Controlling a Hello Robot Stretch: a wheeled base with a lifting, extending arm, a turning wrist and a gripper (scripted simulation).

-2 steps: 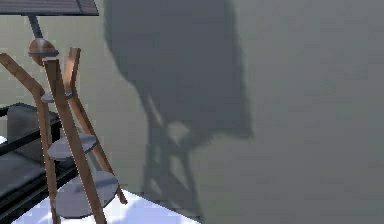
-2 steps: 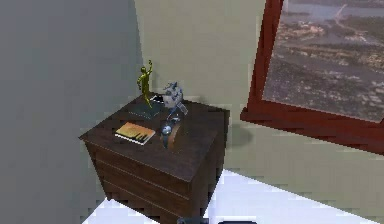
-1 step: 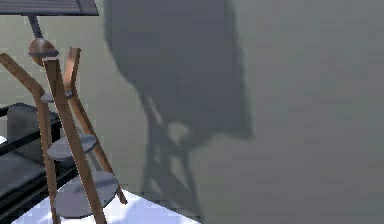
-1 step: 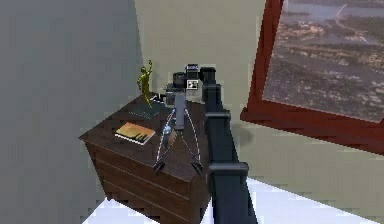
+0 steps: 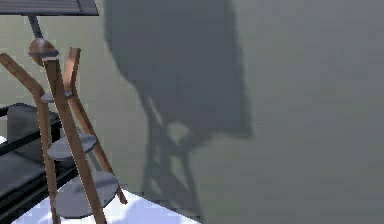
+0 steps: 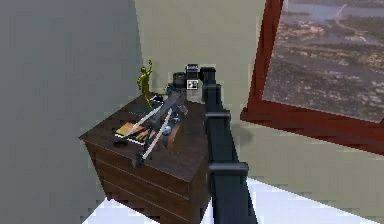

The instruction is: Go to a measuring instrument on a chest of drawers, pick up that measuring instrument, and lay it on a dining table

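Note:
A dark brown chest of drawers [image 6: 120, 170] stands against the wall in the arm side view. On its top lie a flat orange and green thing [image 6: 128, 128], a small brown box [image 6: 180, 138] and a golden statuette [image 6: 148, 80] at the back. The dark arm [image 6: 222, 160] rises from the bottom edge to two white marked squares [image 6: 192, 90]. The gripper [image 6: 145, 148] slants down and left over the chest's top, its thin fingers [image 6: 158, 128] among the small things. Whether it holds anything cannot be told.
A red-framed landscape picture fills the arm side view's right, with a pale wall below it. In the forward view a wooden stand [image 5: 70, 130] with round grey shelves leans at the left beside a dark piece of furniture [image 5: 20, 160]. A plain wall [image 5: 300, 100] lies ahead.

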